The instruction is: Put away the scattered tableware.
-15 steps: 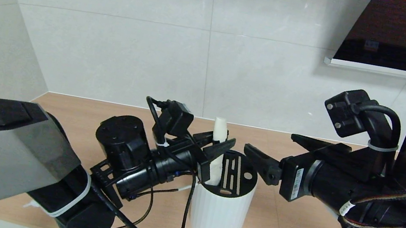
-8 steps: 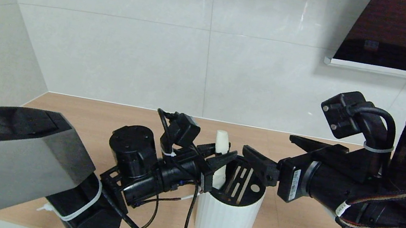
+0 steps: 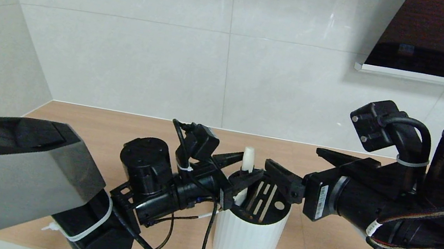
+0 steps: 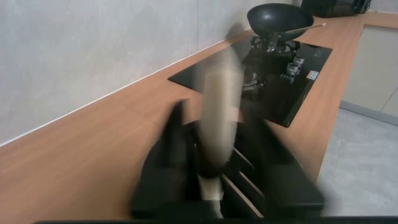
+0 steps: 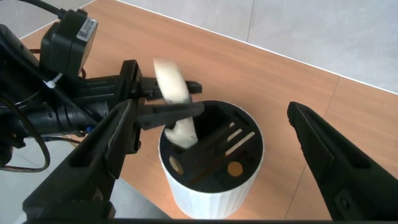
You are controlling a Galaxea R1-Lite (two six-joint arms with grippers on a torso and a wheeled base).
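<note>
White utensil (image 3: 248,155) stands in the ribbed holder (image 3: 247,238); left gripper (image 3: 250,165) surrounds it, grip untellable; right gripper (image 3: 293,156) spread wide alongside.

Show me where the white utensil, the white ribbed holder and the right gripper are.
white utensil (image 3: 249,155): head view, its rounded top end above the holder.
white ribbed holder (image 3: 247,238): head view, its ribbed side wall.
right gripper (image 3: 295,156): head view, the gap midway between its open jaws.

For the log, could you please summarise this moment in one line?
left claw: around white utensil | utensil: partly in holder | right claw: open, near holder
</note>
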